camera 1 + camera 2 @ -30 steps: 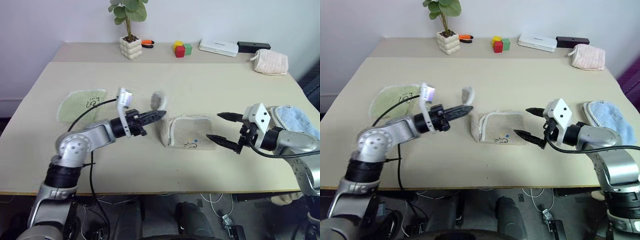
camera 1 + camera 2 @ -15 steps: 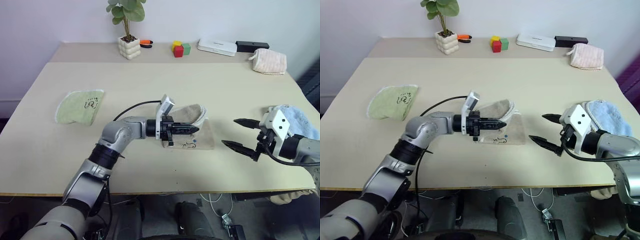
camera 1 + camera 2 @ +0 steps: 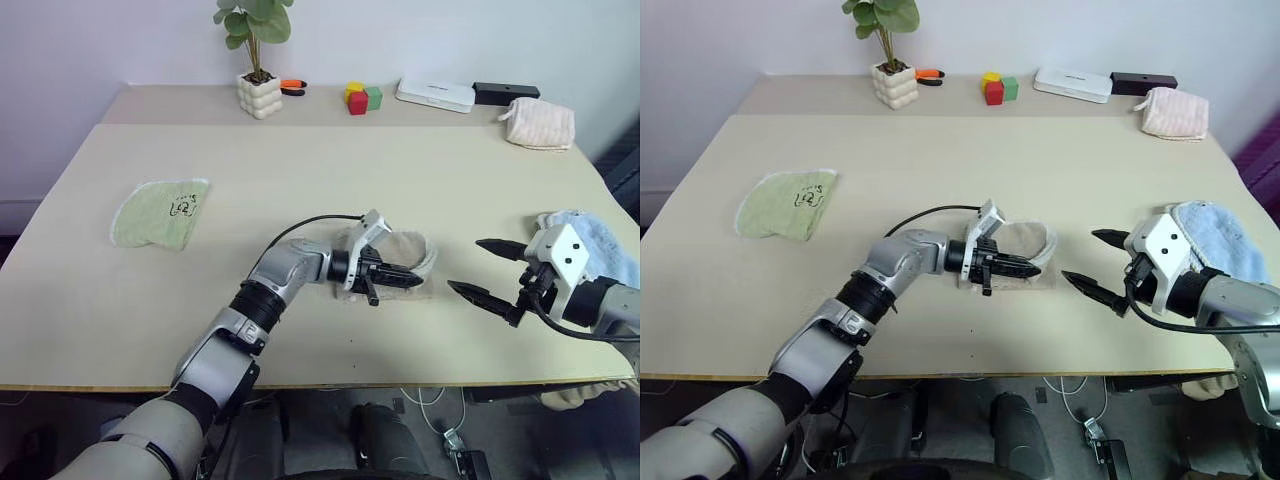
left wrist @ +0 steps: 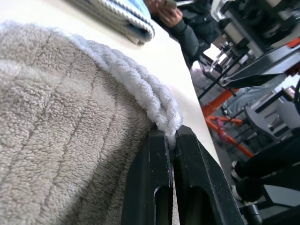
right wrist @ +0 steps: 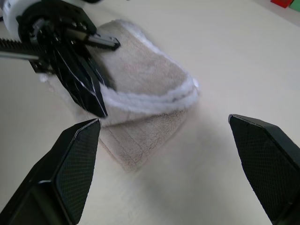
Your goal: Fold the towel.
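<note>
— Where's the left arm?

— It reaches from seven o'clock in the head view toward the middle, elbow bent, forearm pointing to three o'clock. The left gripper [image 3: 405,279] lies nearly level, low over the bench.

— And its fingers?

— The fingers [image 4: 154,187] are pressed together, pinching the white edging of the towel [image 4: 56,140] between their tips.

— The right arm?

— It comes in from four o'clock, wrist raised. The right gripper [image 3: 488,270] points to nine o'clock, tipped slightly down.

— Holding anything?

— No. Its two black fingers [image 5: 77,159] are spread wide, nothing between them.
</note>
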Action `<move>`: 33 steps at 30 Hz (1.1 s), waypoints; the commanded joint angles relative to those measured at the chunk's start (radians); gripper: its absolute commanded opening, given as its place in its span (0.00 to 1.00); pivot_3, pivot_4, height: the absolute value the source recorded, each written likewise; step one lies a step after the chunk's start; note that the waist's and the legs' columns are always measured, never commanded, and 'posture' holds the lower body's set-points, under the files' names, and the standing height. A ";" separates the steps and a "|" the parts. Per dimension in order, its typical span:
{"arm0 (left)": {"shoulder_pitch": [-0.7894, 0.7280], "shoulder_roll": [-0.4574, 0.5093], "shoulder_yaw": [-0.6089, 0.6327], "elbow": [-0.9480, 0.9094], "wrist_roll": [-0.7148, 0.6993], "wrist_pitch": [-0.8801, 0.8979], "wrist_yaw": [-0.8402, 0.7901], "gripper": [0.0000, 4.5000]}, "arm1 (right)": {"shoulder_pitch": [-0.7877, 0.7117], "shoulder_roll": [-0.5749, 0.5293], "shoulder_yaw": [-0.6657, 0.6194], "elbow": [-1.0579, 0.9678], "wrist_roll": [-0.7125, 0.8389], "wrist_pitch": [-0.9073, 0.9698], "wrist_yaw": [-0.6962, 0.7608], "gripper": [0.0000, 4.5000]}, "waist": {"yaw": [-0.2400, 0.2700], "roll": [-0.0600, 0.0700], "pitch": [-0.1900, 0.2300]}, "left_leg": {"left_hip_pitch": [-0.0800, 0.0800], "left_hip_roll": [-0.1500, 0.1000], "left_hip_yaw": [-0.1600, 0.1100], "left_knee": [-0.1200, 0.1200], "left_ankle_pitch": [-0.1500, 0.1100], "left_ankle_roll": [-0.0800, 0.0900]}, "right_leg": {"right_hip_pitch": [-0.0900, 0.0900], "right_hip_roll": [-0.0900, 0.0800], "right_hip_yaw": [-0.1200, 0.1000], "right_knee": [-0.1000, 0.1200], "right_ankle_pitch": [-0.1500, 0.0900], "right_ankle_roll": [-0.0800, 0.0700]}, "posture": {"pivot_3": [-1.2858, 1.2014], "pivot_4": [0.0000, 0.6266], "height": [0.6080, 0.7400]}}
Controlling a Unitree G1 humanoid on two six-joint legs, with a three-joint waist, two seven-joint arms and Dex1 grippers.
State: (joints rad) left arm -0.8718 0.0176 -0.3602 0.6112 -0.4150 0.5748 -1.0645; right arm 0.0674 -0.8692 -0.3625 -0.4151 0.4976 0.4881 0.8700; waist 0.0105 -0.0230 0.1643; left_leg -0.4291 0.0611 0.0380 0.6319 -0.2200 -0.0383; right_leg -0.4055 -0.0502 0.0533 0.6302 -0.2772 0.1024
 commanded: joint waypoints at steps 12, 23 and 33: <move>-0.003 -0.017 0.155 -0.141 -0.012 -0.018 0.012 0.99 | -0.163 0.068 0.018 -0.001 0.052 0.017 -0.072 1.00 | -0.003 0.000 0.000 | 0.000 0.000 -0.004 0.000 0.000 0.000 | 0.000 0.002 -0.001 0.001 0.000 0.000 | 0.52 0.24 1.00; 0.092 0.042 0.413 -0.415 -0.179 0.157 0.240 0.58 | -0.367 0.483 0.151 -0.018 0.013 0.040 -0.495 0.58 | -0.006 0.003 -0.001 | 0.001 0.002 -0.007 0.000 0.000 0.000 | 0.000 0.005 -0.002 0.006 0.002 0.005 | 0.52 0.24 1.00; 0.267 -0.054 0.405 -0.478 -0.122 0.086 0.488 0.00 | -0.312 0.796 0.320 0.030 -0.175 -0.019 -0.789 0.01 | 0.001 0.003 -0.001 | 0.001 0.002 -0.006 0.001 0.001 -0.001 | 0.000 0.004 -0.002 0.008 0.002 0.005 | 0.52 0.24 1.00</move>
State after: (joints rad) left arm -0.6038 -0.0258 0.0422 0.1715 -0.5480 0.6967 -0.6066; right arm -0.2504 -0.0793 -0.0391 -0.3840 0.3429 0.5000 0.1015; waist 0.0117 -0.0200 0.1633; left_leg -0.4284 0.0628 0.0321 0.6326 -0.2191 -0.0393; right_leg -0.4059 -0.0463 0.0515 0.6382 -0.2753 0.1071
